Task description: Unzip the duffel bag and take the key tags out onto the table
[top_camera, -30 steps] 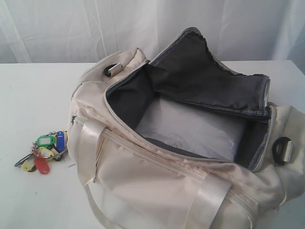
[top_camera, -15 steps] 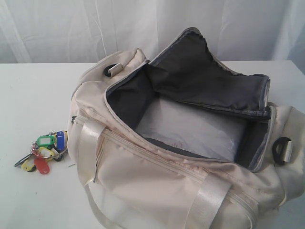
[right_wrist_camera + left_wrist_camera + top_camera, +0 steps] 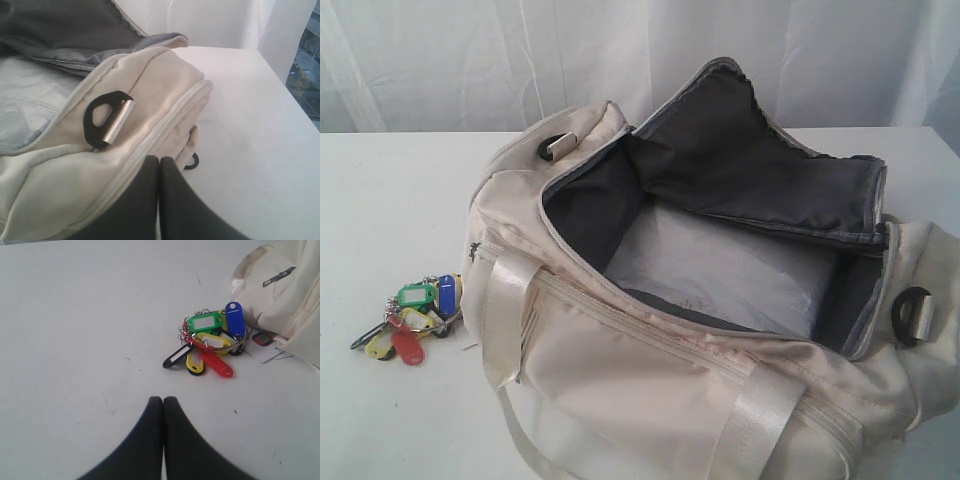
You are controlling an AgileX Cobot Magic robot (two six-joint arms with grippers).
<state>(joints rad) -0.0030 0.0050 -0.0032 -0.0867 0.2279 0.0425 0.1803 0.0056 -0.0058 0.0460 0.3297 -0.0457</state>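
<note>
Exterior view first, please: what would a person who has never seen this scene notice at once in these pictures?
The large cream duffel bag fills the middle and right of the exterior view, unzipped and gaping, showing dark grey lining. The bright key tags, red, yellow, green and blue, lie bunched on the white table just left of it. The left gripper and the right gripper both have their jaws shut on nothing.

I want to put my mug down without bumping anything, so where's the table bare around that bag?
Widest bare table is left of the duffel bag, between the key tags and the back edge. A smaller patch lies past the bag's right end, by the far corner. Crowded where the tags lie beside the bag's left end.
</note>
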